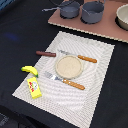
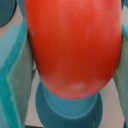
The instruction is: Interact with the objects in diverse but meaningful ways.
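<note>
1. Wrist view: red round fruit (image 2: 75,47) sits between the jaws, teal pads (image 2: 12,80) pressed against both its sides; jaws closed on it.
2. Beyond the fruit: a grey-blue pot (image 2: 67,110).
3. Exterior view: banana (image 1: 29,70), yellow box (image 1: 34,87), sausage (image 1: 46,53) on the placemat (image 1: 95,95); arm out of frame.

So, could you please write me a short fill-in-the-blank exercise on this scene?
1. The gripper is shut on a ____ round fruit.
2. The plate lies between the knife and the ____.
3. The yellow box lies nearest the ____.

Missing words: red; fork; banana
</note>
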